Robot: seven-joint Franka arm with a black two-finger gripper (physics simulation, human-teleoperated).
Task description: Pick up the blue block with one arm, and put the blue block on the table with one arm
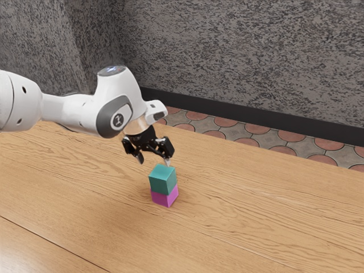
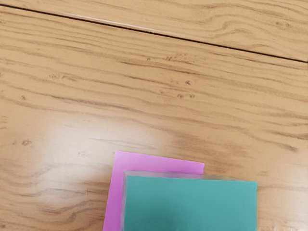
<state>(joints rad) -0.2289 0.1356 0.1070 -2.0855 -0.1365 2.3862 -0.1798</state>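
In the exterior view my black gripper [image 1: 153, 161] is open, its fingers spread, a little above and behind the blue block, toward the exterior view's left. The blue block [image 1: 162, 179], teal in colour, rests on top of a magenta block [image 1: 165, 197], slightly offset from it. That lower block stands on the wooden table [image 1: 244, 199]. Seen from my hand, the teal top of the blue block [image 2: 190, 204] covers part of the magenta block [image 2: 159, 160], whose edges stick out on two sides.
A seam runs along the wooden tabletop [image 2: 144, 91]. Behind the table are a tiled floor [image 1: 256, 128] and a speckled grey wall [image 1: 244, 51] with a dark base strip.
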